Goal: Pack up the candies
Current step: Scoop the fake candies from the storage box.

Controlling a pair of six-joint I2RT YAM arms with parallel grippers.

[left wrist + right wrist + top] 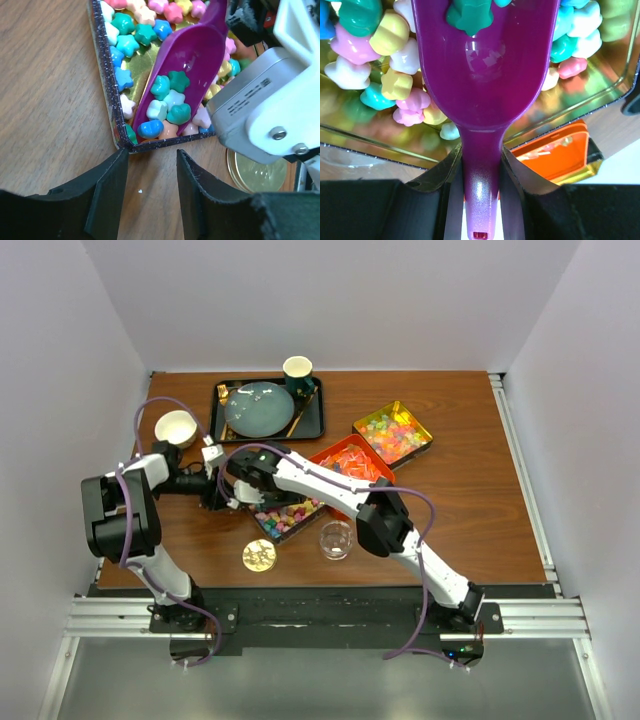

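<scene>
The right jaws are clamped on the handle of a purple scoop [485, 90], whose bowl lies tilted inside the gold-lined tray [106, 75], near one corner. Small pastel candies [169, 106] sit heaped at the scoop's front end, ahead of the right jaws, and many more lie loose in the tray around it. The left jaws stand apart, holding nothing, over the bare counter [45, 110] just outside that corner, near the candies but not touching them. A gold lid [257, 172] lies beside the tray.
</scene>
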